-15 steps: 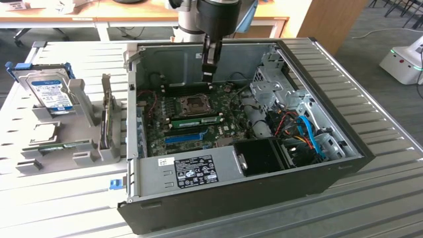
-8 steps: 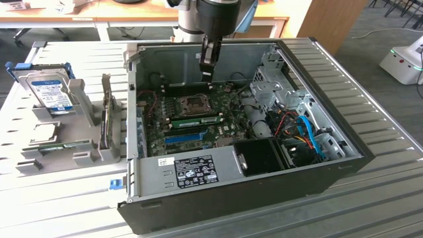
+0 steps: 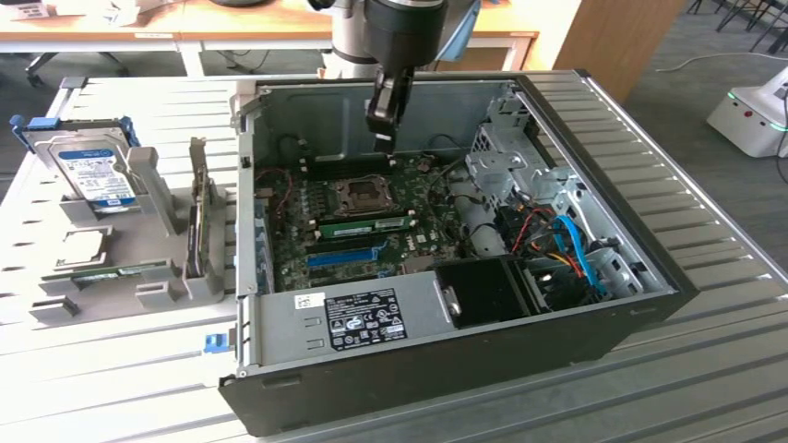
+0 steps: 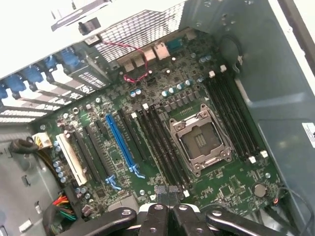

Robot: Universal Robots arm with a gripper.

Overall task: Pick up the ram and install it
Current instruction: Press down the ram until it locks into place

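Your fingers [image 4: 170,196] sit clenched together, empty, above the motherboard [image 3: 369,221] inside the open computer case [image 3: 591,314]. The ram [image 3: 369,224], a thin green stick with dark chips, lies in the grey holder left of the case, its long axis running toward the exterior view's left and right. The hard drive [image 3: 96,175] stands on the table [image 3: 111,369].
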